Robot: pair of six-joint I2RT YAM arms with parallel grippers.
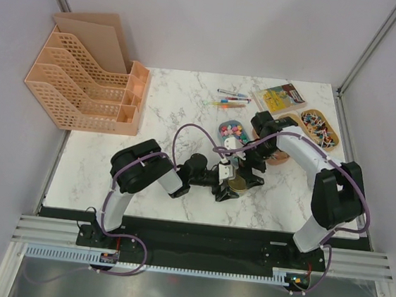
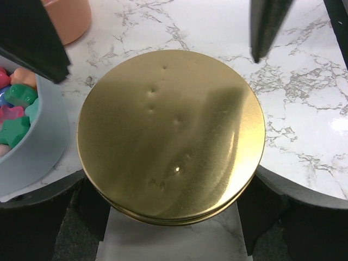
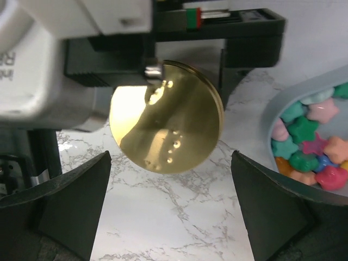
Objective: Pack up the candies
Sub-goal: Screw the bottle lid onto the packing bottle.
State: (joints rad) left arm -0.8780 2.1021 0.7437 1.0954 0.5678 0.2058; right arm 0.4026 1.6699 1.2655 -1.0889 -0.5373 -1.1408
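Note:
The candies (image 1: 233, 131) are bright star-shaped sweets in a pale grey tin (image 1: 220, 131) at mid-table. They also show in the left wrist view (image 2: 15, 111) and in the right wrist view (image 3: 311, 142). My left gripper (image 1: 227, 183) is shut on the jar under the flat round gold lid (image 2: 171, 136), with a finger (image 2: 260, 202) on each side of the jar. It holds the lidded jar beside the tin. My right gripper (image 3: 171, 212) is open and empty, facing the lid (image 3: 166, 117), with its fingers (image 3: 65, 209) spread wide. White-stick lollipops (image 1: 320, 128) fill an orange tray at the right.
A second orange tray (image 1: 279, 154) lies partly under my right arm. Thin coloured pens (image 1: 230, 99) and a yellow booklet (image 1: 280, 98) lie at the back. A peach file organiser (image 1: 84, 83) stands at the back left. Frame posts rise at the back corners.

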